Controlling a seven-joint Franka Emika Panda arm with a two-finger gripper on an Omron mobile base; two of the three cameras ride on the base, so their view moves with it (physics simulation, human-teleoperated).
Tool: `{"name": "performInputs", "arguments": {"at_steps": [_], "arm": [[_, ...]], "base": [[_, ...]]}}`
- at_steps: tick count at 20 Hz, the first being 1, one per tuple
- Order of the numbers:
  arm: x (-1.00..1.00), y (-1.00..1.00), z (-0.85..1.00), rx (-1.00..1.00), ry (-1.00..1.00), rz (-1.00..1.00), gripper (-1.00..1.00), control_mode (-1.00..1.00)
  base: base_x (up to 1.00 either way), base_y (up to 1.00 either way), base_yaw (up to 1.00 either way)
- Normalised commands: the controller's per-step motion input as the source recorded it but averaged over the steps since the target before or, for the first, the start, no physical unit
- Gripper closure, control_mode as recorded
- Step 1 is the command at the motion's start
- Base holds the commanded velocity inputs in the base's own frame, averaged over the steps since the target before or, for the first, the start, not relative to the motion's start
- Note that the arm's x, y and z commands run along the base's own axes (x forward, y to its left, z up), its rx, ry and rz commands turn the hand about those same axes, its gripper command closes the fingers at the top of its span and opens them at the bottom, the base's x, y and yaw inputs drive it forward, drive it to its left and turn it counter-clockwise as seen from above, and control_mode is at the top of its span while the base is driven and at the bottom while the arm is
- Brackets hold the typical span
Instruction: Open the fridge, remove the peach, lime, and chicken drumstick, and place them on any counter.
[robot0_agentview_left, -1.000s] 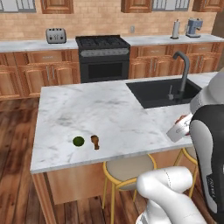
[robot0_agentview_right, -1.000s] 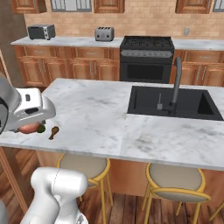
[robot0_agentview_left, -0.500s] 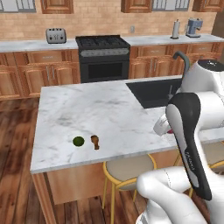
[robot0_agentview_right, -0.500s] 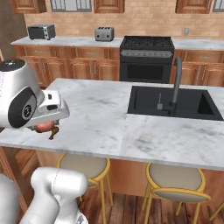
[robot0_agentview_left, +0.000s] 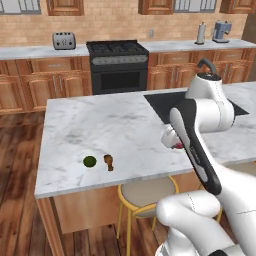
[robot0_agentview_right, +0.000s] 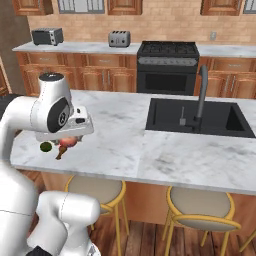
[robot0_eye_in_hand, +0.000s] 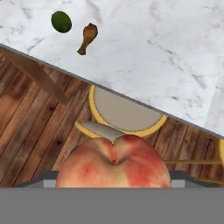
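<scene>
Peach (robot0_eye_in_hand: 113, 162) sits clamped in the gripper (robot0_agentview_left: 172, 141) above the front edge of the marble island counter (robot0_agentview_left: 135, 135), while the lime (robot0_agentview_left: 89, 161) and chicken drumstick (robot0_agentview_left: 108, 161) lie side by side near the counter's left front corner.

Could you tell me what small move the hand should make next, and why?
Probably carry the peach on over the counter and lower it beside the lime and drumstick. The hand holds the peach, and in the hand view it hangs above a stool and wood floor, short of the marble edge.
</scene>
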Motion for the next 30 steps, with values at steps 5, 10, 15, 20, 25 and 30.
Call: {"name": "performInputs", "arguments": {"at_steps": [5, 10, 15, 20, 25, 30], "arm": [[0.68, 0.03, -0.76, 0.0, 0.04, 0.0, 1.0, -1.0], [0.63, 0.16, -0.73, 0.0, 0.0, 0.0, 1.0, -1.0], [0.62, 0.14, -0.6, 0.0, 0.0, 0.0, 1.0, -1.0], [0.68, 0.05, -0.5, 0.0, 0.0, 0.0, 1.0, -1.0], [0.74, 0.01, -0.38, 0.0, 0.0, 0.0, 1.0, -1.0], [0.71, 0.0, -0.3, 0.0, 0.0, 0.0, 1.0, -1.0]], "base": [[0.0, 0.0, 0.0], [0.0, 0.0, 0.0], [0.0, 0.0, 0.0], [0.0, 0.0, 0.0], [0.0, 0.0, 0.0], [0.0, 0.0, 0.0]]}}
